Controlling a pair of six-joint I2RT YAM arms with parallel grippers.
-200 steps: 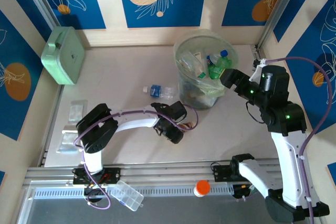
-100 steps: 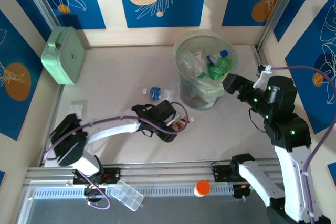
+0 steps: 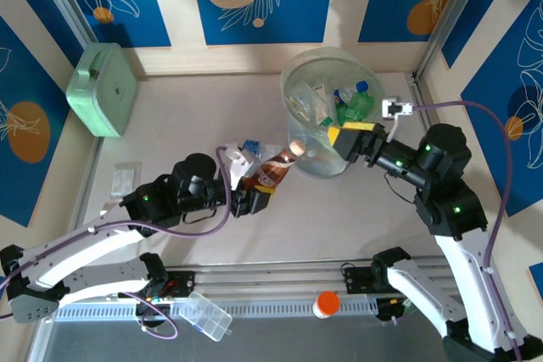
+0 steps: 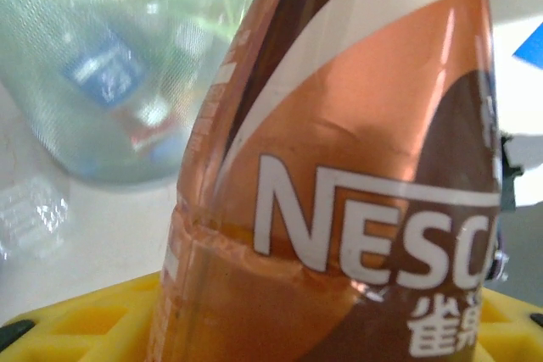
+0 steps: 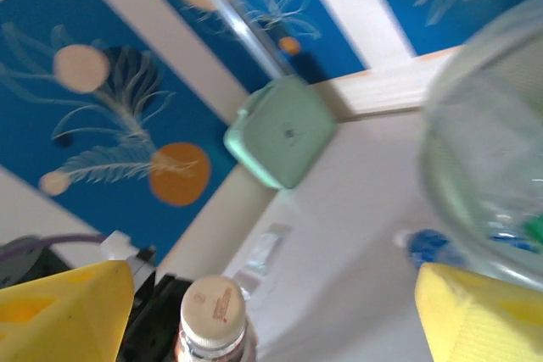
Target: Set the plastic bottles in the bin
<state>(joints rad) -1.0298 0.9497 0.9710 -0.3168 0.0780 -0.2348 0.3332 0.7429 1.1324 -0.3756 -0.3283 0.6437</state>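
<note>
My left gripper (image 3: 254, 190) is shut on the lower body of a brown coffee-drink bottle (image 3: 271, 169), held off the table and tilted with its cap towards the bin (image 3: 322, 163). In the left wrist view the bottle (image 4: 356, 167) sits over a yellow finger (image 4: 76, 328), with the bin (image 4: 76, 91) behind it. My right gripper (image 3: 349, 138) stands open beside the bin's near wall. In the right wrist view its yellow fingers (image 5: 59, 315) frame the bottle's cap (image 5: 212, 307). A clear bottle with a blue label (image 3: 250, 148) lies on the table. Several bottles (image 3: 352, 112) lie inside the bin.
A mint green box (image 3: 103, 89) stands at the back left. Small clear packets (image 3: 123, 180) lie near the left edge. An orange-capped jar (image 3: 327, 303) and a clear plastic case (image 3: 206, 315) sit on the front rail.
My left arm has lifted the brown bottle off the table and swung it up towards the bin. My right gripper has moved left along the bin's near side to face the bottle's cap.
</note>
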